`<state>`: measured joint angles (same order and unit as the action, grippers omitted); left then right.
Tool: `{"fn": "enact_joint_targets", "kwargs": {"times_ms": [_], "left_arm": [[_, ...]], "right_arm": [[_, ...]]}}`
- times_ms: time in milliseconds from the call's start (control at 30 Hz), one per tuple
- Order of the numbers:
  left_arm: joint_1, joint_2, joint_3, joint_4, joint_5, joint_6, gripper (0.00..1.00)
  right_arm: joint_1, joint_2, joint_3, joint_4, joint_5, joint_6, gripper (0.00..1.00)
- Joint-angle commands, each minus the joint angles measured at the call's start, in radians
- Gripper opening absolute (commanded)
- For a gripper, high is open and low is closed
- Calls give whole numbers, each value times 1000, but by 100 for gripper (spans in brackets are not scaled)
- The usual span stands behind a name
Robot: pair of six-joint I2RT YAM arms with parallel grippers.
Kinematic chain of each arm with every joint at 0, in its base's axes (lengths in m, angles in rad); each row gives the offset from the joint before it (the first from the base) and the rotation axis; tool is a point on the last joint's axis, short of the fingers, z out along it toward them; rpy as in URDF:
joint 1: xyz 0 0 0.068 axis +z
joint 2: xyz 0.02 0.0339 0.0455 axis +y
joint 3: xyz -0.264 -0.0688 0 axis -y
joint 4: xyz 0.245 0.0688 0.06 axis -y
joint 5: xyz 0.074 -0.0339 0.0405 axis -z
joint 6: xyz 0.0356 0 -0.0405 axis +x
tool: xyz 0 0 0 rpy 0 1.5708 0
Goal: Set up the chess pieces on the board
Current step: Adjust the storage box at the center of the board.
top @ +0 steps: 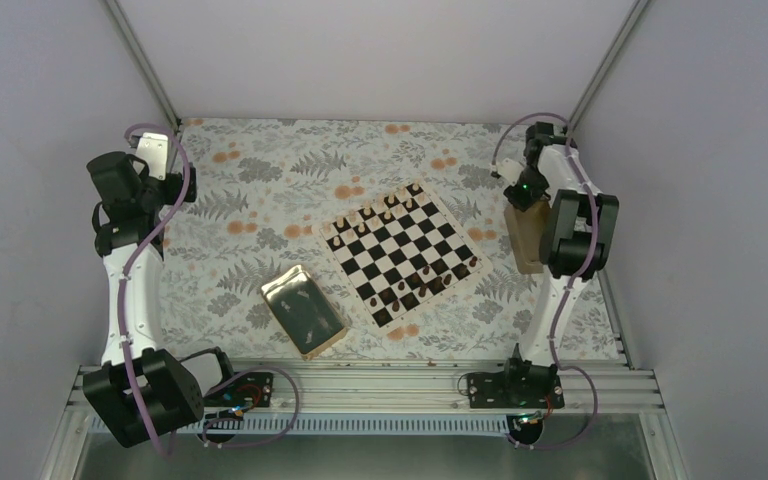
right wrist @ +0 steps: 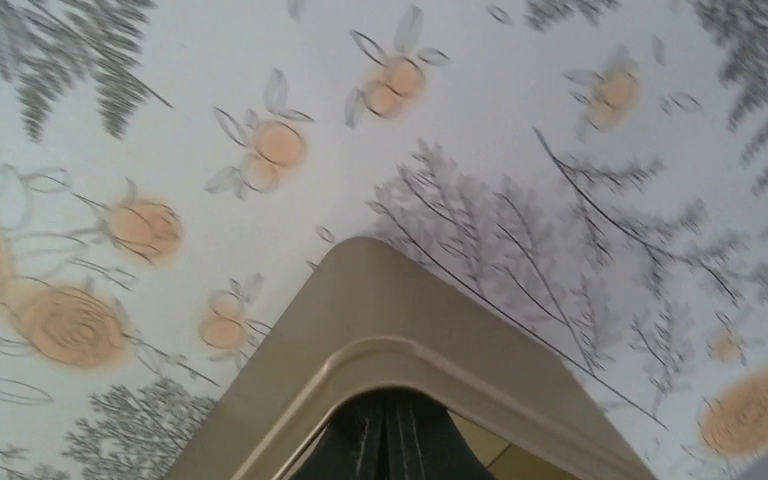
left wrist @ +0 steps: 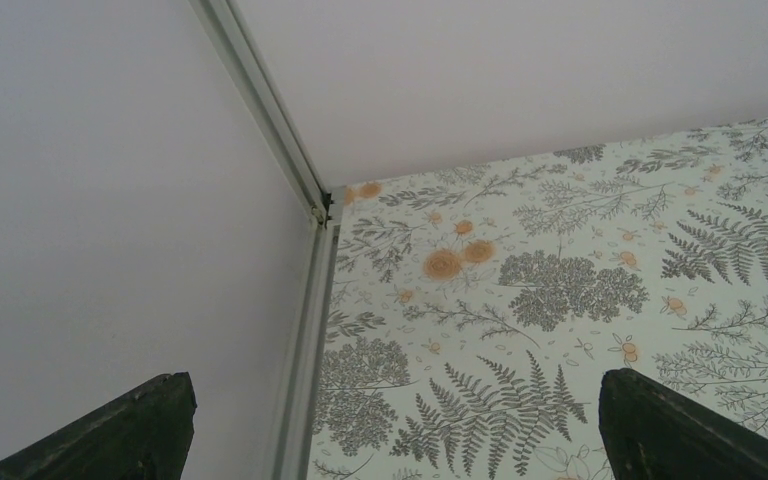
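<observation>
End effector [right wrist: 392,440] behind box [right wrist: 400,300] (tips hidden)

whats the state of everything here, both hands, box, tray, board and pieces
board: flat on the table, turned at an angle
chess pieces: standing along two opposite edges of the board, middle squares bare
gold tray: flat on the table, apart from the board, contents unclear
tan box: on the table
right hand: shut inside the tan box
left hand: open, holding nothing
</observation>
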<state>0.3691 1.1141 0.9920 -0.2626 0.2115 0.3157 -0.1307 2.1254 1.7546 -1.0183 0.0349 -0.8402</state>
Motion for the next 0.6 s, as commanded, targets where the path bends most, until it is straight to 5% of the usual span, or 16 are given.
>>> {"fn": "enact_joint_targets", "kwargs": {"times_ms": [0, 567], "left_arm": [[7, -21, -9, 27, 2, 9, 100], [7, -17, -15, 38, 4, 10, 100]], "right_arm": [[48, 15, 30, -43, -54, 3, 4], [77, -401, -347, -101, -117, -11, 4]]}}
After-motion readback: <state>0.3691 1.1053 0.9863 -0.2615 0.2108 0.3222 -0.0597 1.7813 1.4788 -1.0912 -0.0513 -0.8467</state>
